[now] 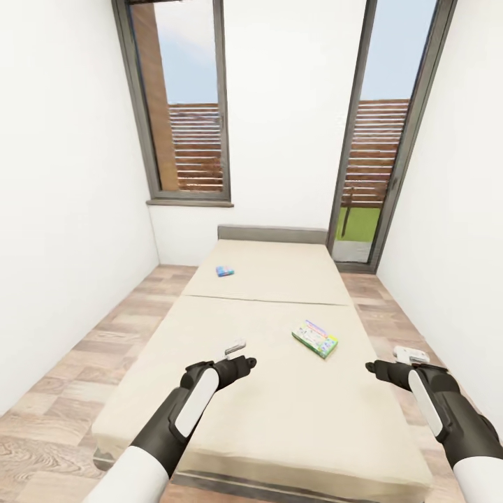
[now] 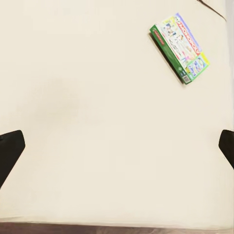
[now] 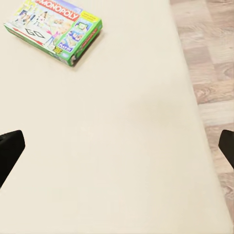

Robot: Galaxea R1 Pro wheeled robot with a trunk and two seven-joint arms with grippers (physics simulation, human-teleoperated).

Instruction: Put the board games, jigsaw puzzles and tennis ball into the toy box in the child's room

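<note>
Head view: the robot stood at the foot of the bed point(image 1: 279, 412). The MONOPOLY box point(image 1: 315, 338) lay flat on the mattress, ahead of both arms and between them, its long axis running diagonally toward the far left. The blue board game point(image 1: 224, 271) lay much farther up the bed, toward the headboard on the left. The left gripper point(image 1: 235, 347) hovered over the mattress; the right gripper point(image 1: 411, 354) hung over the bed's right edge. The box appeared roughly midway between them, so I judged neither arm clearly nearer.

Left wrist view: the MONOPOLY box point(image 2: 179, 47) lay well ahead and off to one side, clear of the fingertips point(image 2: 9, 148), which stood wide apart with nothing between.

Right wrist view: the same box point(image 3: 54, 30) sat ahead toward the opposite side, with the wood floor point(image 3: 207, 58) beside the mattress. The fingertips point(image 3: 9, 148) were likewise spread and empty.
</note>
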